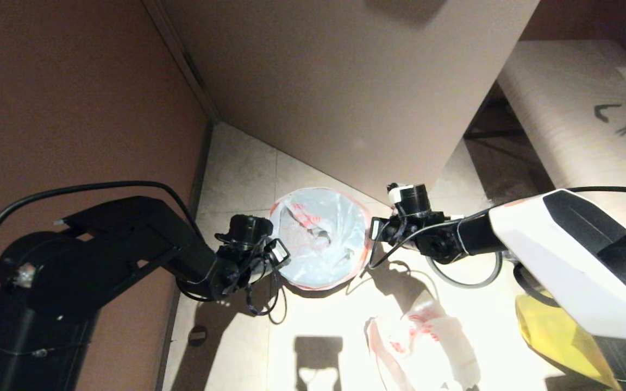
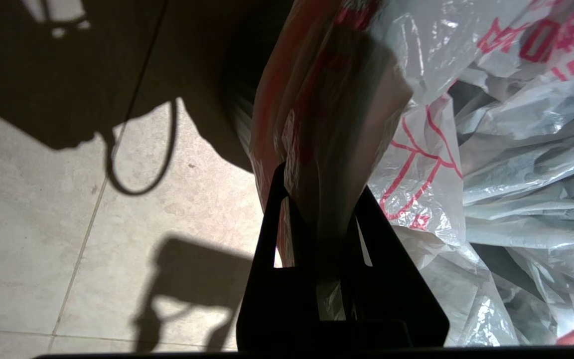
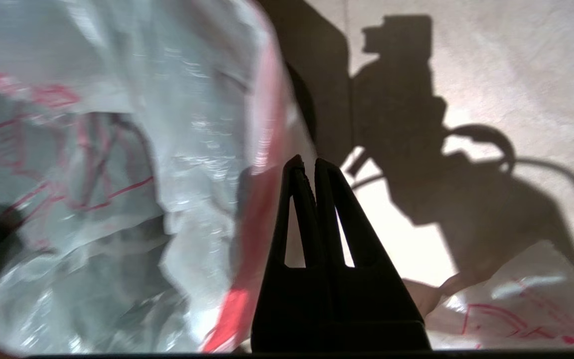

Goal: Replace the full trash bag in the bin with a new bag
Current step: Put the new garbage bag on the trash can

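Observation:
The new bag [image 1: 321,233], thin white film with red print and a pink-red edge, is spread over the mouth of the bin [image 2: 239,114], whose dark wall is mostly hidden under it. My left gripper [image 1: 279,252] [image 2: 323,184] is at the bag's left rim, shut on a fold of the film. At the right rim, my right gripper [image 1: 374,229] [image 3: 306,162] is shut with nothing between its fingers, just outside the red edge [image 3: 262,199]. The full trash bag [image 1: 427,339] [image 3: 506,309] lies lumpy on the floor in front of the bin.
A thin grey ring [image 1: 470,283] lies on the tiles under my right arm. A yellow tote [image 1: 557,336] stands at the right. A wall panel [image 1: 345,81] rises just behind the bin, and a table [image 1: 563,108] is at the far right.

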